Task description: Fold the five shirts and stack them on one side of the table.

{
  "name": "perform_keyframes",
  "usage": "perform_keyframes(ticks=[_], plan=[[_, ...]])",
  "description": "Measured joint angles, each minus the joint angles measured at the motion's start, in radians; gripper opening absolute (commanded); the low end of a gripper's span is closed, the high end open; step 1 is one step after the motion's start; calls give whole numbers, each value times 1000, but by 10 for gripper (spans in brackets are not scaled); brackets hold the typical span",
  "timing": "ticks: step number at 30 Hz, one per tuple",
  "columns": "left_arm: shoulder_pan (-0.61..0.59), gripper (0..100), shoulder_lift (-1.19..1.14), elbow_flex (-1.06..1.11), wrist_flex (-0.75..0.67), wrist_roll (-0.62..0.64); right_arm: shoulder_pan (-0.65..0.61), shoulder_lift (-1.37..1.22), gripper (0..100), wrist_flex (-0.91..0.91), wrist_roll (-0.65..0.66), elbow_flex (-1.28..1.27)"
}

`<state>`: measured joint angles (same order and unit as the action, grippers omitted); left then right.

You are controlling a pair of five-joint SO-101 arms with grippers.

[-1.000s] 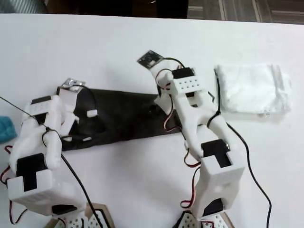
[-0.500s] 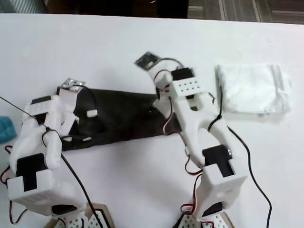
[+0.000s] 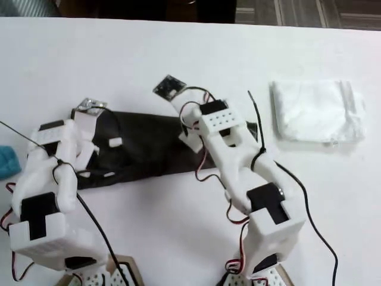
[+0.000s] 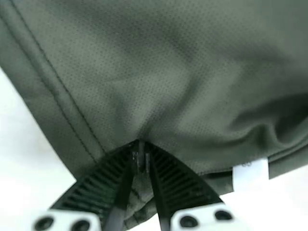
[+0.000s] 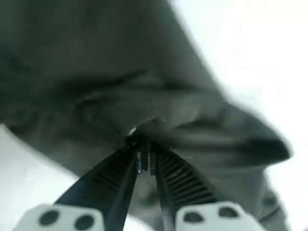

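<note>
Counter (high view): you have a dark shirt (image 3: 149, 149) stretched flat on the counter (image 3: 119, 53), with a folded white shirt (image 3: 315, 111) lying apart from it.
Left wrist view: your left tool (image 4: 141, 156) is pinched closed on the dark shirt's hem.
Right wrist view: your right tool (image 5: 144, 154) is clamped on a bunched fold of the dark shirt.

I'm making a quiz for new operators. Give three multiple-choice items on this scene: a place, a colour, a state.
1. The folded shirt lies: A. right of the dark shirt; B. left of it; C. on top of it.
2. The folded shirt is: A. red; B. white; C. blue.
3. The left arm's jaws are: A. wide open; B. shut on nothing; C. shut on the dark shirt.
Answers: A, the high view shows it past that shirt's right end; B, it looks white; C, the left wrist view shows cloth pinched between them.
</note>
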<state>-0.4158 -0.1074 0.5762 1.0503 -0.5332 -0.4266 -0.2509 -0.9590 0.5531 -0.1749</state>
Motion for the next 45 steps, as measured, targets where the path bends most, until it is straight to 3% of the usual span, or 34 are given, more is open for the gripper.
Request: perform_keyframes(ticks=[5,11,16,27,45], plan=[[0,27,0,0,0,0,-3,-104,21,209,0,6],[0,27,0,0,0,0,-2,-149,21,252,-23,137],[0,27,0,0,0,0,29,-149,21,181,-95,224],[0,27,0,0,0,0,216,-147,21,-75,-100,227],[0,27,0,0,0,0,178,-226,21,-38,-100,233]])
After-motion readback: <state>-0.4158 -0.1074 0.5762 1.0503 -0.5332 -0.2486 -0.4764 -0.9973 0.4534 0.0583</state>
